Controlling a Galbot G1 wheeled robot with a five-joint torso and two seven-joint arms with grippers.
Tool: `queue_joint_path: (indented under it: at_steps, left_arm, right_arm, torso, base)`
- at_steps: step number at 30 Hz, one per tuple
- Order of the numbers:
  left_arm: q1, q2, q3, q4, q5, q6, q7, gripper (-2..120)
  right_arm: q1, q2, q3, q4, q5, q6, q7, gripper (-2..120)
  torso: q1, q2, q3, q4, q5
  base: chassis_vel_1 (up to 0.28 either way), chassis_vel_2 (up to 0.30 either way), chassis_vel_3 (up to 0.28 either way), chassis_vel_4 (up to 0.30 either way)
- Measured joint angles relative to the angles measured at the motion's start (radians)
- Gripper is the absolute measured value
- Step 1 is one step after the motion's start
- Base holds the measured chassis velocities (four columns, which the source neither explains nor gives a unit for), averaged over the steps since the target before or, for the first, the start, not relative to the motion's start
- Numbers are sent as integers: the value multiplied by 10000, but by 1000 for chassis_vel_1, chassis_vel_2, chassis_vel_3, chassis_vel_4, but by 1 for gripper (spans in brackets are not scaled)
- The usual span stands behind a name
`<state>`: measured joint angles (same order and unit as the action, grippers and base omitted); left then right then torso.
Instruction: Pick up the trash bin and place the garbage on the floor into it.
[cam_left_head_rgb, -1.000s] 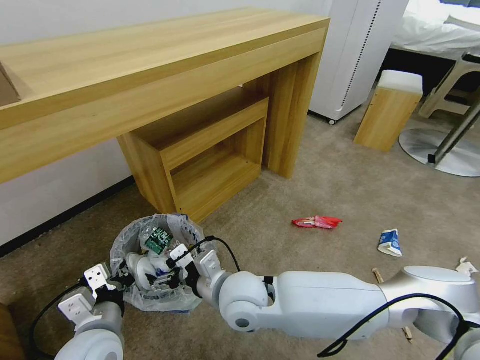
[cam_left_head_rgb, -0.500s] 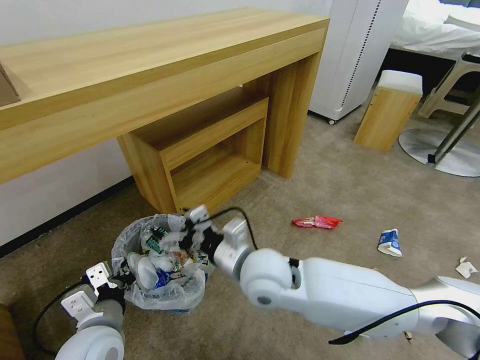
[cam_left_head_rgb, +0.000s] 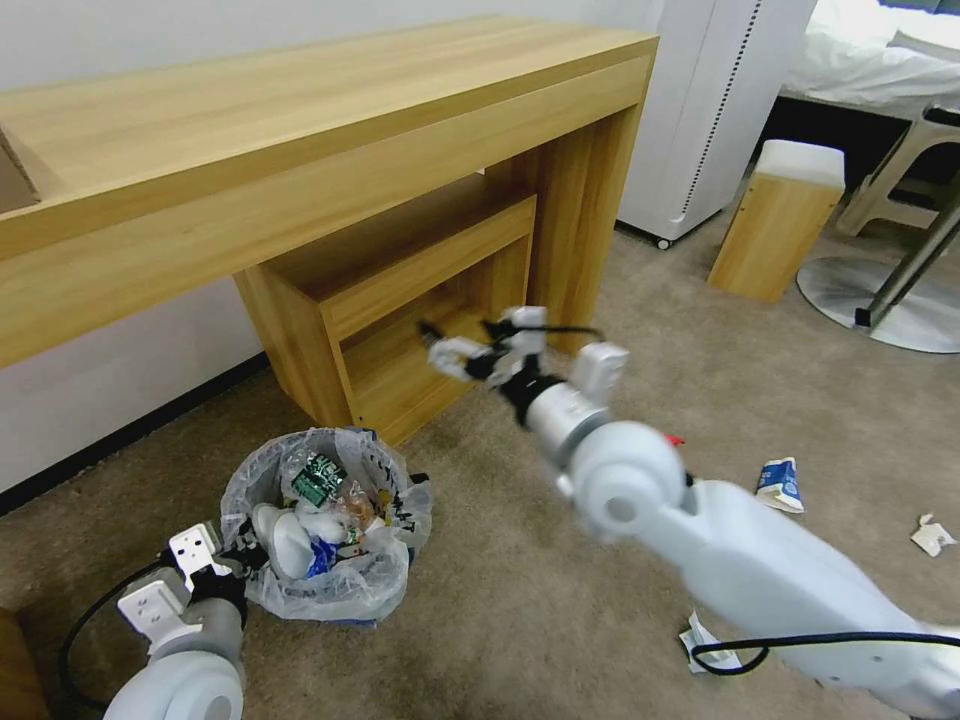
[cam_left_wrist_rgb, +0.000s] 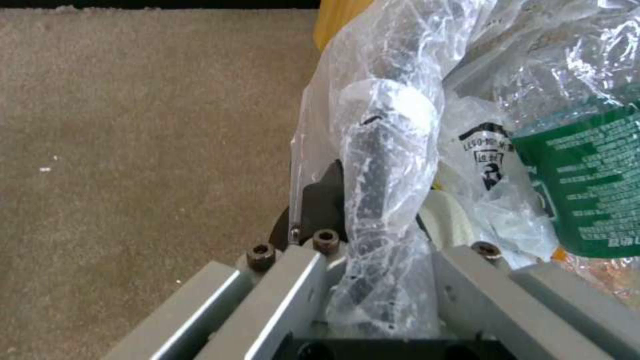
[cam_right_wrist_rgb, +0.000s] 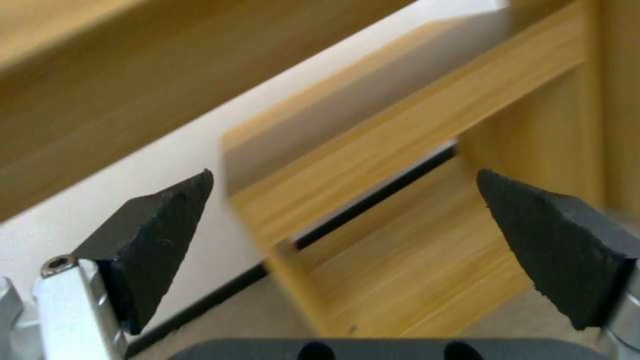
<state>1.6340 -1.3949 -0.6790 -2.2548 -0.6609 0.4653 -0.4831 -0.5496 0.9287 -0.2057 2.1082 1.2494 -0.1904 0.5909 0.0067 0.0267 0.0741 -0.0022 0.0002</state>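
Up and away went the right claw (cam_left_head_rgb: 452, 350), lifted out of the trash bin (cam_left_head_rgb: 322, 520) where it sat a second before and swung far and right, finishing in the air in front of the low wooden shelf unit (cam_left_head_rgb: 400, 300) under the worktop (cam_left_head_rgb: 300, 130). Its fingers (cam_right_wrist_rgb: 160, 235) were spread wide with nothing between them, the shelf's pale boards showing through the gap. Down at the near left, the left claw (cam_left_head_rgb: 232, 560) had not budged: it was clenched on the bin's crinkly plastic liner (cam_left_wrist_rgb: 383, 165) at the near rim, the bunched film pinched between its fingers. The bin stood on the beige carpet (cam_left_head_rgb: 520, 600), just near of the shelf unit, packed with a green-label bottle (cam_left_head_rgb: 317, 478), white slippers (cam_left_head_rgb: 285, 540) and wrappers. Out on the floor to the right, garbage lay scattered: a blue-white carton (cam_left_head_rgb: 779, 484), a crumpled white tissue (cam_left_head_rgb: 930, 533), and a sliver of red wrapper (cam_left_head_rgb: 676, 439) peeking from behind the right arm. A white scrap (cam_left_head_rgb: 705, 640) lay near, under that arm.
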Motion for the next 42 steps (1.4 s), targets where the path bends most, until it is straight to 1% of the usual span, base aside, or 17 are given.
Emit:
queue_joint_path:
  at_steps: [1, 3, 6, 7, 11, 13, 15, 18, 19, 21, 23, 26, 27, 33, 36, 37, 42]
  left_arm:
    - [-21, 34, 30, 32, -7, 5, 1, 1]
    - [-25, 43, 46, 42, -6, 8, 1, 1]
    - [-42, 79, 108, 85, -6, 20, 2, 1]
    - [-42, 79, 108, 85, -6, 20, 2, 1]
    - [-60, 97, 144, 97, -7, 26, 7, 1]
    - [-67, 130, 158, 129, -3, 26, 7, 1]
    - [-70, 138, 161, 142, -2, 27, 8, 1]
    - [-144, 161, 168, 224, -22, 29, 11, 1]
    - [-144, 161, 168, 224, -22, 29, 11, 1]
    - [-195, 176, 175, 278, -42, 28, 14, 1]
    - [-217, 181, 178, 302, -55, 28, 14, 1]
    - [-438, 183, 255, 560, -89, 14, 18, 1]
    - [-438, 183, 255, 560, -89, 14, 18, 1]
    - [-696, 145, 368, 872, -95, -31, 33, 1]
    - [-733, 150, 386, 939, -103, -38, 43, 1]
    - [-758, 169, 387, 992, -106, -57, 46, 1]
    - [-771, 193, 375, 1031, -131, -74, 50, 1]
  right_arm:
    - [-378, -182, 819, 31, 96, -81, 40, 100]
    - [-528, -228, 1105, 42, 128, -111, 47, 100]
    - [-1254, -406, 2365, 116, 283, -274, 53, 100]
    - [-1254, -406, 2365, 116, 283, -274, 53, 100]
    - [-2073, -564, 3313, 256, 496, -444, 208, 100]
    - [-2946, -685, 3986, 442, 934, -750, 637, 100]
    - [-3137, -712, 4105, 472, 1028, -823, 754, 100]
    - [-4382, -889, 4835, 512, 1555, -1342, 1784, 100]
    - [-4382, -889, 4835, 512, 1555, -1342, 1784, 100]
    - [-4840, -974, 5124, 440, 1967, -1754, 2488, 100]
    - [-5056, -1033, 5223, 401, 2072, -1910, 2709, 100]
    - [-6907, -1756, 5694, 315, 2391, -2623, 3320, 100]
    - [-6907, -1756, 5694, 315, 2391, -2623, 3320, 100]
    - [-8375, -2693, 5688, 273, 2409, -3358, 3403, 100]
    - [-8589, -2931, 5580, 267, 2338, -3656, 3386, 100]
    - [-8756, -3159, 5489, 220, 2229, -4130, 3323, 100]
    - [-8963, -3533, 5048, 28, 1623, -4684, 3168, 100]
  torso:
    - [0, 0, 0, 0, 0]
    - [0, 0, 0, -1, 0]
    - [0, 0, 0, 0, -1]
    - [0, 0, 0, 0, -1]
    - [0, 1, 0, 1, -1]
    - [0, 0, 0, 0, 0]
    - [0, 0, 0, 0, 0]
    - [0, 0, 0, -1, 1]
    - [0, 0, 0, -1, 1]
    - [0, 0, 0, 0, -1]
    - [-1, 0, 0, 0, -1]
    - [-1, 1, -1, -1, -1]
    - [-1, 1, -1, -1, -1]
    - [0, 0, -1, -1, -2]
    - [0, 0, -1, 0, -1]
    - [0, 1, 0, 1, -2]
    - [0, 1, 0, 1, -2]
  base:
    - [0, 0, 0, 0]
    - [0, 0, 0, 0]
    - [0, 0, 0, 0]
    - [0, 0, 0, 0]
    - [0, 0, 0, 0]
    - [0, 0, 0, 0]
    - [0, 0, 0, 0]
    - [0, 0, 0, 0]
    - [0, 0, 0, 0]
    - [0, 0, 0, 0]
    - [0, 0, 0, 0]
    - [0, 0, 0, 0]
    - [0, 0, 0, 0]
    - [0, 0, 0, 0]
    - [0, 0, 0, 0]
    - [0, 0, 0, 0]
    - [0, 0, 0, 0]
